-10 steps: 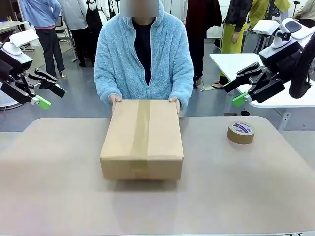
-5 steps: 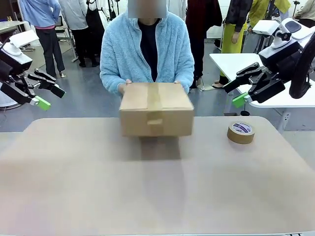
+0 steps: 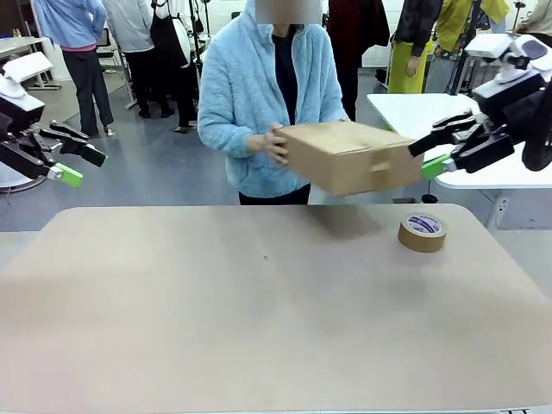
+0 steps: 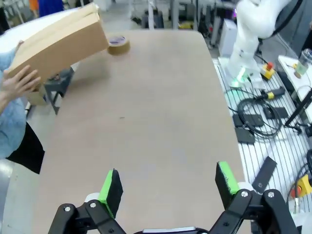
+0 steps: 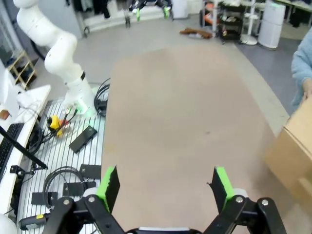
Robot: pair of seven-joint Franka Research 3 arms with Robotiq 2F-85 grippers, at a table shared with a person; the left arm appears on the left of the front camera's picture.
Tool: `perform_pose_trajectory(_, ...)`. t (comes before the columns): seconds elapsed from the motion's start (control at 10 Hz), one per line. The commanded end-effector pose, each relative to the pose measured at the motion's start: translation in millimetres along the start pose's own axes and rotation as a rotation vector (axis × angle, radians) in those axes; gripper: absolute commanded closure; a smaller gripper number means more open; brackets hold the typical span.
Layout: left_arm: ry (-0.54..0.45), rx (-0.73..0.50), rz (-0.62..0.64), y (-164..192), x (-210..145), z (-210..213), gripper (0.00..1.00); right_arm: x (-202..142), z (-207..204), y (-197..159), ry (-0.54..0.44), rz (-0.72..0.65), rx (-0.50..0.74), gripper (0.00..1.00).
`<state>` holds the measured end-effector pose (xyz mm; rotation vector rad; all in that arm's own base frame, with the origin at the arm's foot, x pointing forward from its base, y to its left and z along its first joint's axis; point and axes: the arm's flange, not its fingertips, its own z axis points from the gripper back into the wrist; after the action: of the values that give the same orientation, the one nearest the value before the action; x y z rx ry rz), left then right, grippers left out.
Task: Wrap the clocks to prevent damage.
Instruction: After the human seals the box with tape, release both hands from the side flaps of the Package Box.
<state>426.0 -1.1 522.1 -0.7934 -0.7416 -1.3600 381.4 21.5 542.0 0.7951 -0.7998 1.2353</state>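
The bubble-wrapped bundle of clocks is out of view. A person in a light blue fleece holds a taped brown cardboard box [image 3: 349,157] in both hands, above the table's far right edge. The same box is seen in the left wrist view [image 4: 58,41] and the right wrist view [image 5: 292,146]. My left gripper [image 3: 86,168] hangs open in the air at the far left, off the table, with nothing in it [image 4: 168,183]. At the far right my right gripper [image 3: 423,158] is open too and bare [image 5: 163,185], close beside the box's right end.
A brown tape roll [image 3: 422,232] lies flat on the beige table [image 3: 259,328] at the far right, also seen in the left wrist view [image 4: 118,45]. A white table [image 3: 405,112] stands behind on the right. Other people stand in the background.
The person lifted the box off the middle of the table and swung it to the right, turning that way. Both grippers shifted only slightly and stayed open.
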Motion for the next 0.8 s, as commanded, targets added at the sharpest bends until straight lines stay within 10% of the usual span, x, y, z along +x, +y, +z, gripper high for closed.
perform_pose_trajectory(0.0,-0.129,0.033,-0.016,10.8,-27.8,9.8,0.00,-21.3,17.4,-16.2,-0.129,-0.008,-0.018,0.00)
perform_pose_trajectory(0.7,-0.338,0.208,0.042,9.6,-76.9,60.7,0.00,-80.9,61.6,-13.9,-0.306,-0.057,-0.087,0.00)
